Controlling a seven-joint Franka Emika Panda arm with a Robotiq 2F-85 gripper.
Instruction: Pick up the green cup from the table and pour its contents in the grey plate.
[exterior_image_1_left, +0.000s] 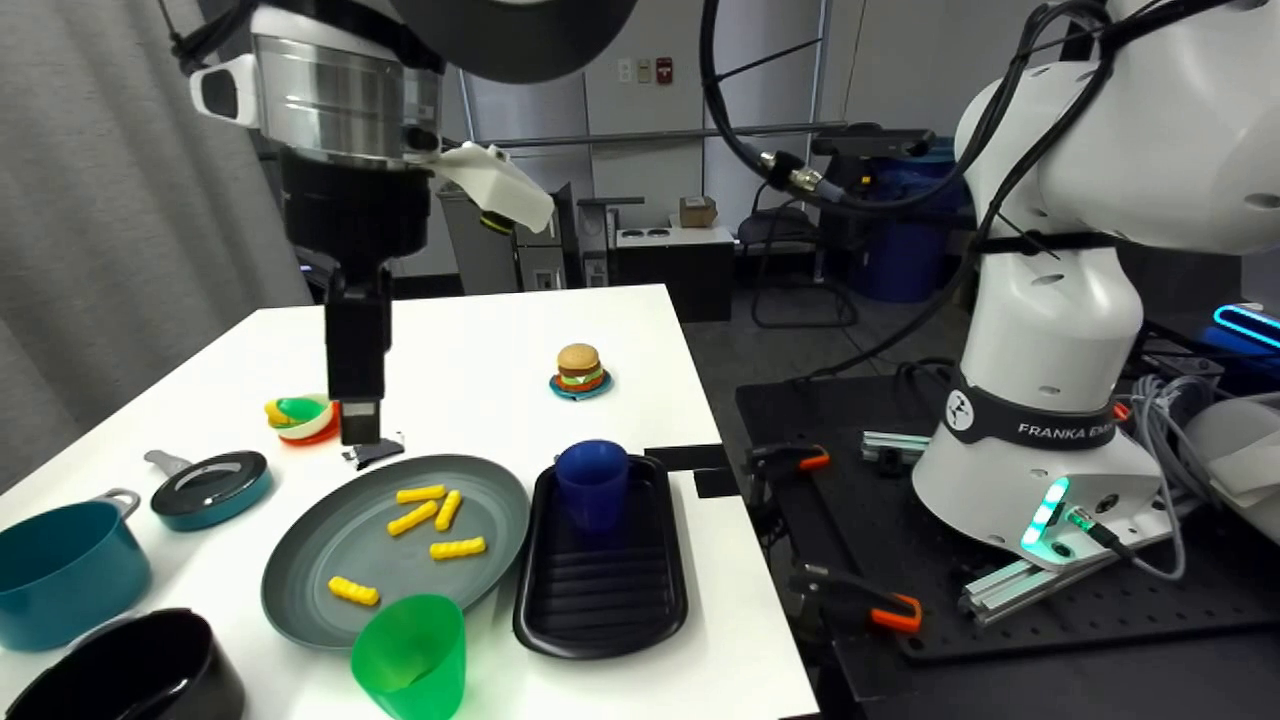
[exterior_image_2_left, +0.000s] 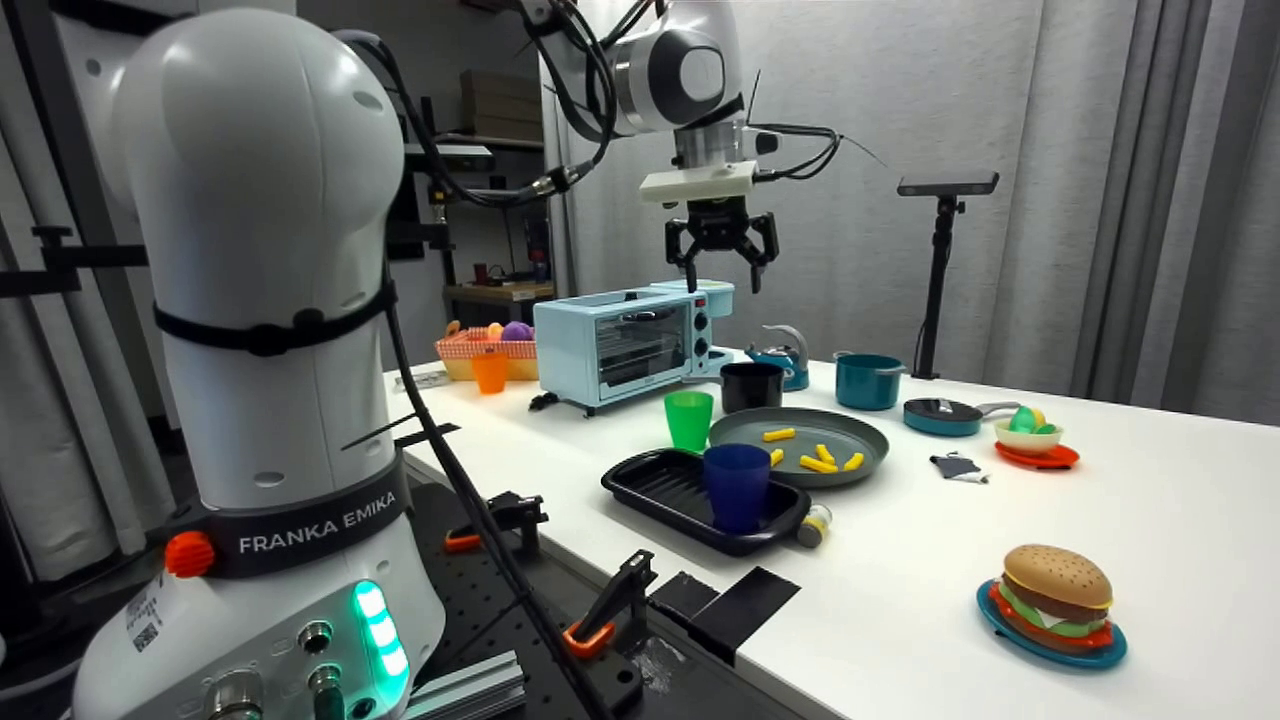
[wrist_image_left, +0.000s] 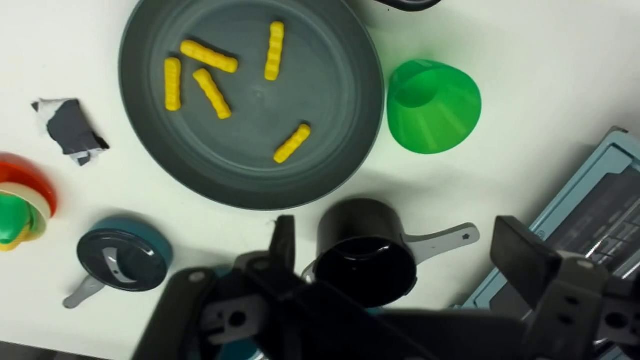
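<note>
The green cup (exterior_image_1_left: 410, 655) stands upright on the white table (exterior_image_1_left: 480, 350), close beside the grey plate (exterior_image_1_left: 400, 570). It also shows in an exterior view (exterior_image_2_left: 689, 420) and the wrist view (wrist_image_left: 435, 107), where its inside looks empty. Several yellow pieces (wrist_image_left: 274, 51) lie spread in the grey plate (wrist_image_left: 320, 90); they show in both exterior views too. My gripper (exterior_image_2_left: 723, 283) is open and empty, pointing down high above the table. In the wrist view my fingers (wrist_image_left: 395, 240) are wide apart with the black pot far below between them. The cup and plate lie ahead of the fingertips.
A black tray (exterior_image_1_left: 600, 610) with a blue cup (exterior_image_1_left: 592, 485) stands beside the plate. A black pot (wrist_image_left: 360, 235), a teal pot (exterior_image_1_left: 75, 570) and a lidded pan (wrist_image_left: 125, 255) are around it. A light blue toy oven (exterior_image_2_left: 640, 345) stands behind. A toy burger (exterior_image_2_left: 1055, 600) is farther off.
</note>
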